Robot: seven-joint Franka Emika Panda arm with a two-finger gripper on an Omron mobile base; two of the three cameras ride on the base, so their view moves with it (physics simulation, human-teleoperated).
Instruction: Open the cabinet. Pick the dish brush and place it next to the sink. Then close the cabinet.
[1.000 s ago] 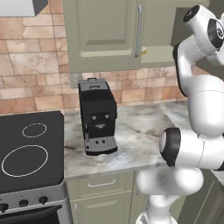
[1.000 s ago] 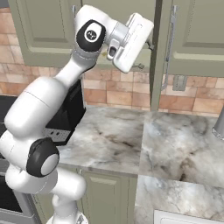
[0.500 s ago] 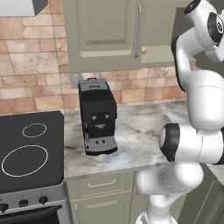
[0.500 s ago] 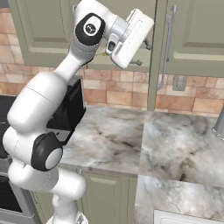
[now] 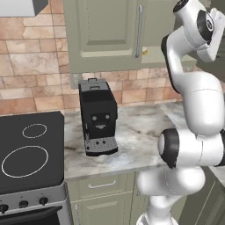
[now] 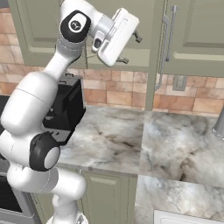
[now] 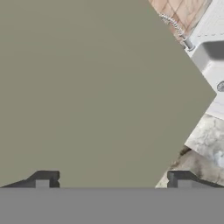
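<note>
My jaws stand wide and hold nothing, raised close before the cabinet (image 6: 192, 35); its green face lies flat just ahead of my fingertips (image 7: 43, 180), above the tabletop (image 6: 175, 140)

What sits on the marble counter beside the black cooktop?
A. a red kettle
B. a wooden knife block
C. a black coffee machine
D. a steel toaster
C: in the left base view, a black box-shaped coffee machine stands upright on the marble counter, to the right of the black cooktop.
</note>
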